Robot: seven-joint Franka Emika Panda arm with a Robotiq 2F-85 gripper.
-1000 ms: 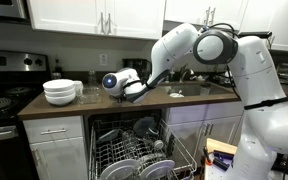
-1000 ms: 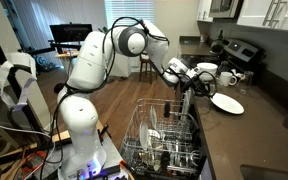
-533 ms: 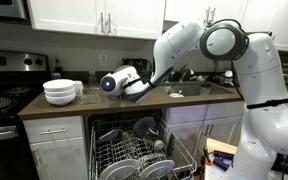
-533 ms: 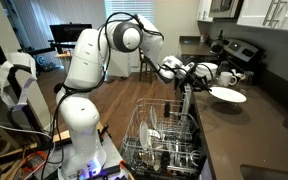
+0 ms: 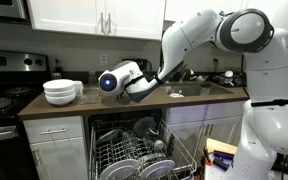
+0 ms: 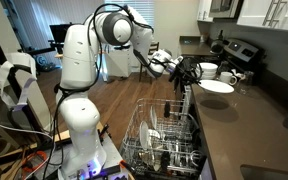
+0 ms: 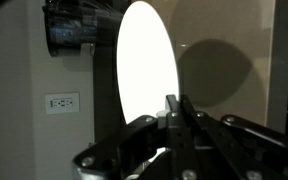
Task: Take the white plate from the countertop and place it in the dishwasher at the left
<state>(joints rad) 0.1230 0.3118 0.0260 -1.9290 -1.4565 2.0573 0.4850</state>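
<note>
Nearest me, the dishwasher rack stands pulled out with a few dishes between its prongs. Above it, toward one o'clock, the gripper has its fingers pressed together on the rim of the white plate, holding it roughly flat in the air over the dark countertop. Farther back, again at one o'clock, sits the black stove.

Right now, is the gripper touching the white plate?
Touching. The wrist view shows the gripper clamped shut on the lower rim of the white plate.
</note>
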